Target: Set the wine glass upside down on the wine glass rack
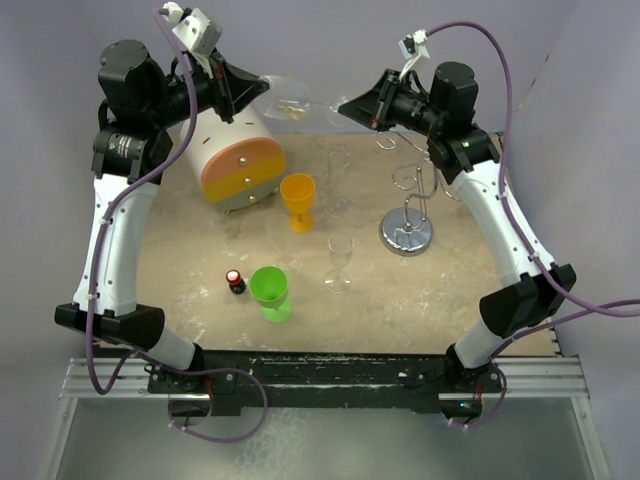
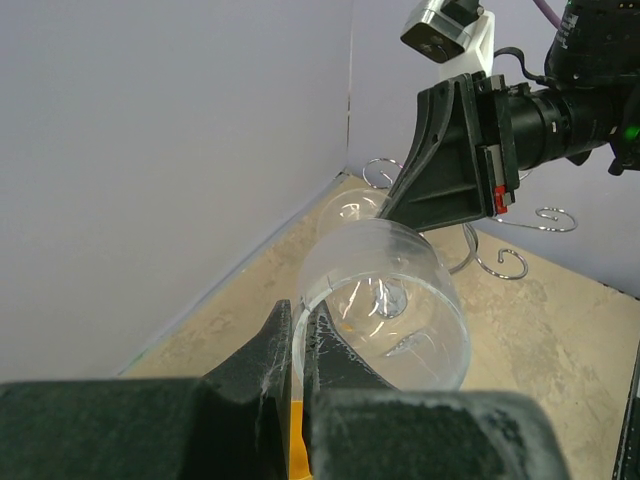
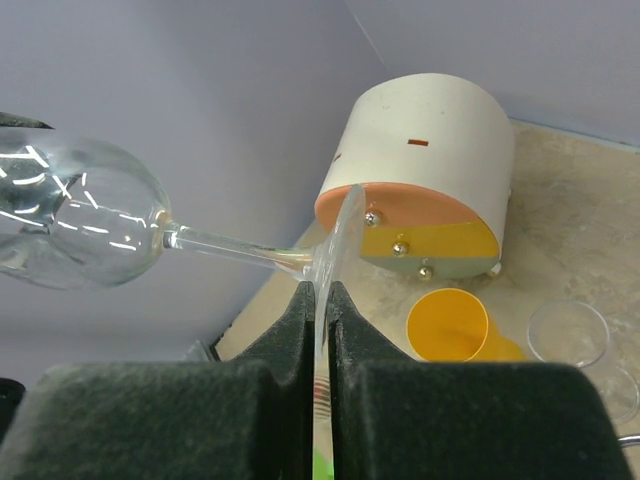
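The clear, thin-walled wine glass [image 1: 300,102] lies on its side in the air over the table's far edge, close to the grey wall. The left gripper [image 2: 302,322] presses its black fingers onto the bowl's rim. The right gripper [image 3: 320,292] pinches the flat round foot edgewise. The wine glass rack [image 1: 407,205], chrome wire with curled arms and a shiny round base, stands just below the right gripper, apart from the glass.
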`<state>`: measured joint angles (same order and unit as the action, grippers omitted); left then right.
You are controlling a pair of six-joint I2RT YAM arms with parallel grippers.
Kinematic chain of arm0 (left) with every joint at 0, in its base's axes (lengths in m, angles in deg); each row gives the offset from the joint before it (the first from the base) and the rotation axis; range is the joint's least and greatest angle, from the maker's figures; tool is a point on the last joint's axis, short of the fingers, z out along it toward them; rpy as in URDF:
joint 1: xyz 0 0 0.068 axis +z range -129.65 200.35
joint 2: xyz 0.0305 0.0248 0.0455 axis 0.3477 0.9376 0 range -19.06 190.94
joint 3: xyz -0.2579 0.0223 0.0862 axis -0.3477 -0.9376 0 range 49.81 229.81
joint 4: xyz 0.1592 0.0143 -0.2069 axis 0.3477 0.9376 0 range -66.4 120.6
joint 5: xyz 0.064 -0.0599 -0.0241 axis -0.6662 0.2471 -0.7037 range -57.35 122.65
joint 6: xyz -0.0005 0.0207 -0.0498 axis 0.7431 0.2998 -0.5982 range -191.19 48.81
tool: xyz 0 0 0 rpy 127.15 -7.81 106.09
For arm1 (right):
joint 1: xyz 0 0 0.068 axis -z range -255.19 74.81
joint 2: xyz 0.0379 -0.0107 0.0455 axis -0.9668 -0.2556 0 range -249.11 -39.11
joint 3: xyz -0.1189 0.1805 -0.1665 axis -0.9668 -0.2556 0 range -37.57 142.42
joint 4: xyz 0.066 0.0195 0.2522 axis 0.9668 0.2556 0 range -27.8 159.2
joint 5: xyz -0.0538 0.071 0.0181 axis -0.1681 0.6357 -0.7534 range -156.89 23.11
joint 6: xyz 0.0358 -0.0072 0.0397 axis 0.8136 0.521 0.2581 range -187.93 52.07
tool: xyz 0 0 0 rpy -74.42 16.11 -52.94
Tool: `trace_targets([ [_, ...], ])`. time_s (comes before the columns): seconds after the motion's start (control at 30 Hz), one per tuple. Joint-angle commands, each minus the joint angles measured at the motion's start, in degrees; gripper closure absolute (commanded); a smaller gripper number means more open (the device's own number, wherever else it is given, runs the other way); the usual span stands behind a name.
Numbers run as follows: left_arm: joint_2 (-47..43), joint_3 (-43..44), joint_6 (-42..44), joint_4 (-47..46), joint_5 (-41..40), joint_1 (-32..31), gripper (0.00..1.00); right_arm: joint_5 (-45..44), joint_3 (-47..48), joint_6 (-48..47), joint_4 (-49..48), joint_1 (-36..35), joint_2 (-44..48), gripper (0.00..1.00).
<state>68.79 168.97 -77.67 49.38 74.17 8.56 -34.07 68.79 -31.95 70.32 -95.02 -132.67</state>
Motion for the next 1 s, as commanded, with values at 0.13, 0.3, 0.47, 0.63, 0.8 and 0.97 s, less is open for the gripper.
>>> trace_targets([
  [0.13,-4.09,-2.47,-0.2,-4.88,0.8,-0.42,0.86,-4.36,5.3,-3.48,2.86,0.59,2.97,1.0],
  [0.3,-5.41,-4.52,-0.63,-4.95,1.17,-0.34,0.73,-6.11,6.2,-5.51,4.74,1.74,4.26,1.0],
  [0.47,-6.97,-5.79,0.38,-3.74,-0.23,-0.34,0.6,-9.18,6.51,-8.82,6.05,3.48,6.01,1.0],
  [0.63,-9.45,-6.37,4.77,0.01,-4.9,-0.34,0.36,-16.56,8.07,-16.5,8.64,3.93,8.07,1.0],
  [0.8,-12.11,-6.37,9.88,3.91,-10.87,-0.04,0.15,-26.38,9.75,-25.81,10.28,3.93,9.58,1.0],
  [0.97,-13.77,-6.61,12.94,6.75,-14.26,0.9,0.01,-33.61,10.97,-35.35,11.24,3.76,10.12,1.0],
])
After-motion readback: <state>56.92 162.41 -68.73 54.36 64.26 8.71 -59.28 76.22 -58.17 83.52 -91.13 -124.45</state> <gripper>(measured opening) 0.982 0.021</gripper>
